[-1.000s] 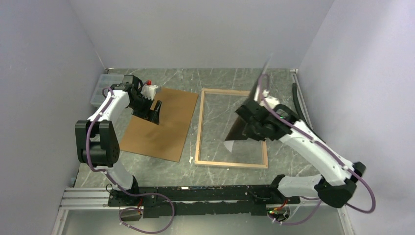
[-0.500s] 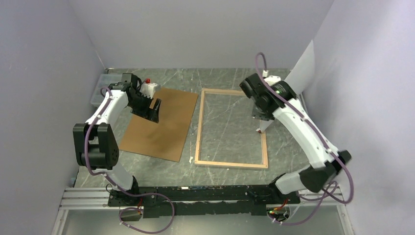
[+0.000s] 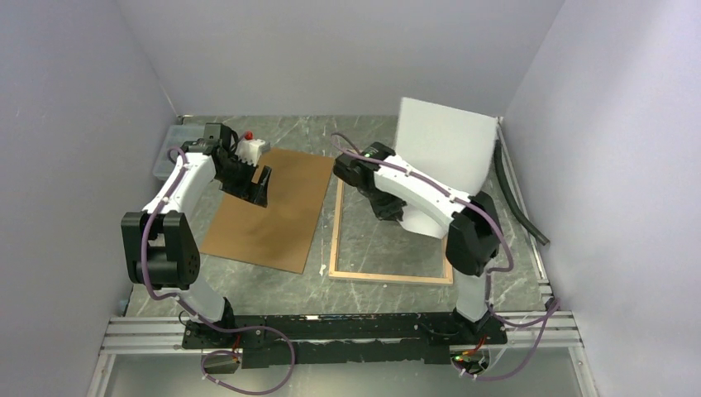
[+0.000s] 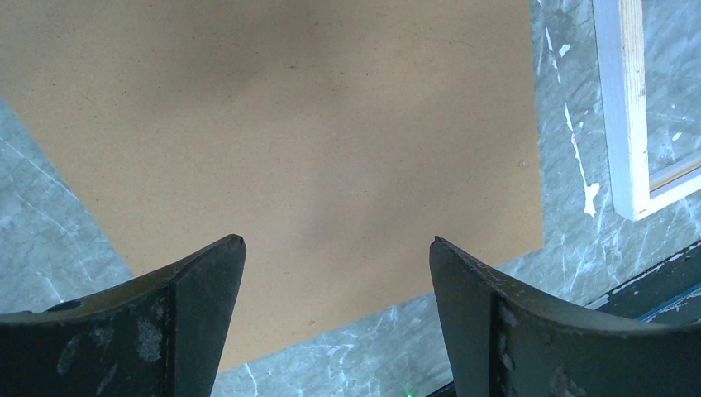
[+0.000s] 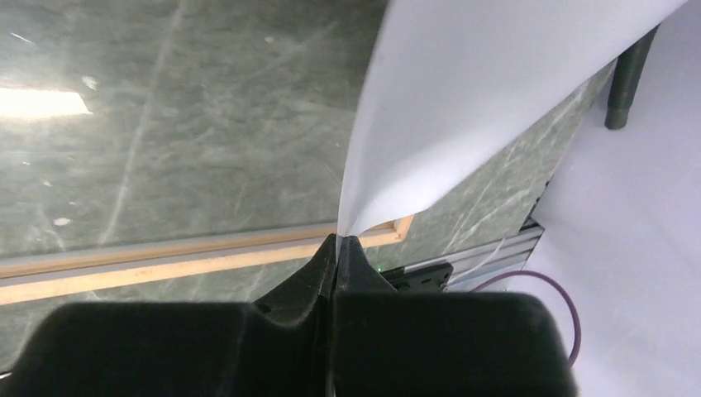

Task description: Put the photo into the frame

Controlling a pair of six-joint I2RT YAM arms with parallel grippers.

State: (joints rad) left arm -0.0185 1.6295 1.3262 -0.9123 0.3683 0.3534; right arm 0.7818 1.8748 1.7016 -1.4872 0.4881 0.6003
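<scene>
The photo (image 3: 446, 145) stands nearly upright over the right half of the frame (image 3: 335, 223), with its plain white back toward the top camera. My right gripper (image 3: 390, 213) is shut on the photo's lower edge above the pane. In the right wrist view the fingertips (image 5: 339, 241) pinch the white sheet (image 5: 479, 107), with the frame's wood rim (image 5: 165, 266) just beyond. My left gripper (image 3: 260, 186) is open and empty over the brown backing panel (image 3: 269, 211). In the left wrist view it (image 4: 337, 248) hovers above the panel (image 4: 289, 124), with the frame's corner (image 4: 628, 124) at the right.
A clear plastic bin (image 3: 169, 145) stands at the back left. A black hose (image 3: 517, 194) lies along the right wall. A small white scrap (image 3: 321, 269) lies beside the frame's near left corner.
My right arm has swung from the right side leftward over the frame, and the photo has turned so its white back faces the camera. The left arm has not moved.
</scene>
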